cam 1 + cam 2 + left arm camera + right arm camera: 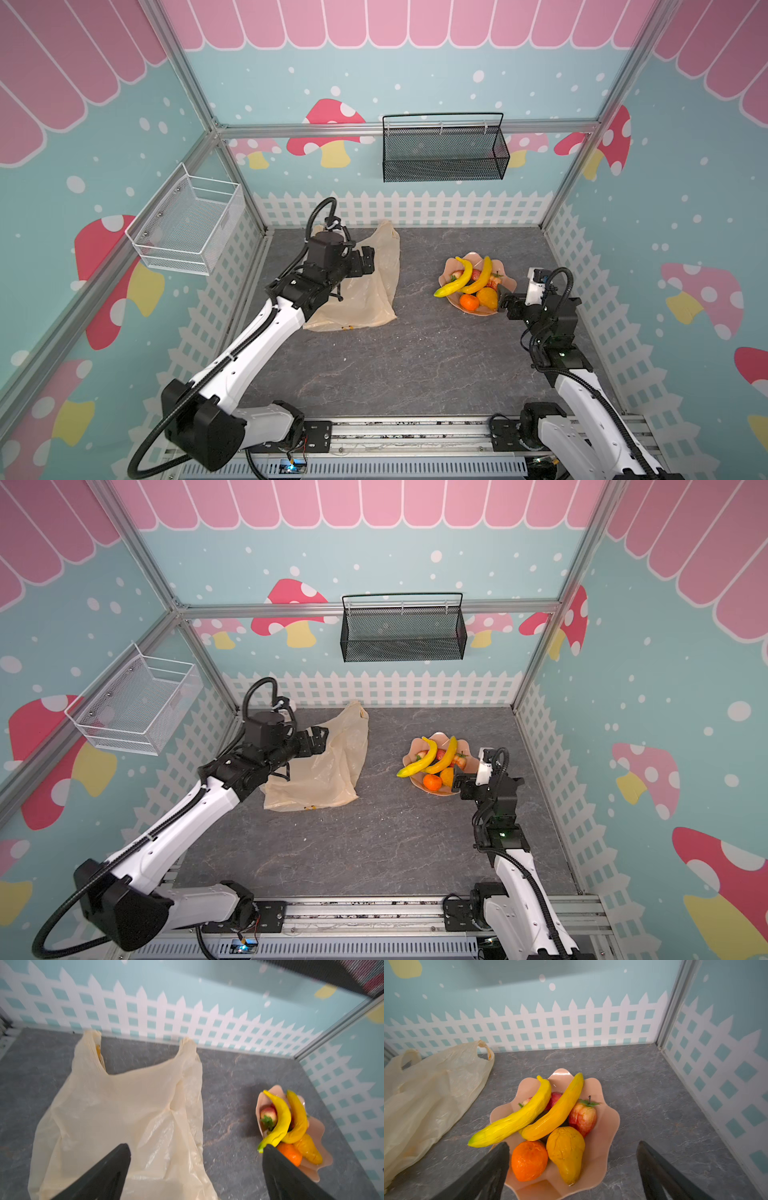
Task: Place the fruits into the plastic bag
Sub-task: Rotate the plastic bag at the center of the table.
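Fruits (469, 280) piled in the pink scalloped bowl (509, 283), plastic bag (374, 299) lying flat on the counter (415, 357), neither gripper holding anything.

The left gripper (196, 1151) hangs over the bag with its jaws wide apart. The bag lies crumpled beside the bowl without touching it, and its handle loops (188, 1047) point away from the arm bases. The right gripper (573, 1145) hovers by the right side of the bowl with its jaws spread. In the right wrist view the tangerine (529, 1160) and the lumpy yellow-orange fruit (566, 1151) lie between them. Two bananas (512, 1122) cross over the red leafy fruit (582, 1116).
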Robot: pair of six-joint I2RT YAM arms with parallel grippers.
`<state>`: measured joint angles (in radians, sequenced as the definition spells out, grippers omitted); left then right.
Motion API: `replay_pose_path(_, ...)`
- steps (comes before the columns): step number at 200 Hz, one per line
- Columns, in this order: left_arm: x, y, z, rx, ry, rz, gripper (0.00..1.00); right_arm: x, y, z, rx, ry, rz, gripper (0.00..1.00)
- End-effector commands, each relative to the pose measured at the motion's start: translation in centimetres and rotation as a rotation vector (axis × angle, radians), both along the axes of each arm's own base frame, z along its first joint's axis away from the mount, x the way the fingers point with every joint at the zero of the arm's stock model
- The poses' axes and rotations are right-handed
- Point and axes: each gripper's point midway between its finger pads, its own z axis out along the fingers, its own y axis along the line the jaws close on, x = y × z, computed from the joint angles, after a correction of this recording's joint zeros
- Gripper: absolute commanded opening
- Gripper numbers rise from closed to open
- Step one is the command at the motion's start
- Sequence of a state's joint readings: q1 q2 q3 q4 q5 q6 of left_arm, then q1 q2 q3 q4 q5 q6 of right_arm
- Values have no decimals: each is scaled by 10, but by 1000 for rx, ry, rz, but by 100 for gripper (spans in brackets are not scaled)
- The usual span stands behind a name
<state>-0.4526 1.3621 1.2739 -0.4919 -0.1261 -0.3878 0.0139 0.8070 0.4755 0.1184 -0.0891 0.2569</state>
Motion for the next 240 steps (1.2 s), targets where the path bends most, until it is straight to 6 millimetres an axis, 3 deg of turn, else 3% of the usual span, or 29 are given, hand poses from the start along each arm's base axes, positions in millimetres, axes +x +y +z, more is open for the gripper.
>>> replay_pose_path(1, -7, -3, -39, 64, 230, 22, 99, -3, 24, 12, 90, 51, 115, 97)
replay_pose_path(47, 37, -30, -90, 172, 408, -4, 99, -3, 51, 16, 174, 152, 199, 97)
replay_pose_path(70, 54, -35, -114, 244, 474, 5, 93, -5, 62, 20, 183, 157, 226, 97)
replay_pose_path(103, 67, -32, -146, 367, 540, 5, 89, -9, 64, 34, 189, 120, 230, 97)
replay_pose_path(140, 71, -26, -160, 458, 545, 16, 81, -12, 58, 49, 163, 80, 211, 97)
replay_pose_path(162, 67, -25, -171, 487, 567, 4, 66, -12, 55, 52, 157, 63, 194, 97)
replay_pose_path(187, 58, -21, -181, 533, 585, -20, 38, -8, 54, 67, 161, 44, 188, 97)
replay_pose_path(219, 40, -24, -179, 574, 559, -100, 10, 4, 57, 89, 164, 18, 198, 97)
replay_pose_path(240, 20, -20, -177, 616, 558, -141, 1, 15, 63, 98, 172, 21, 221, 97)
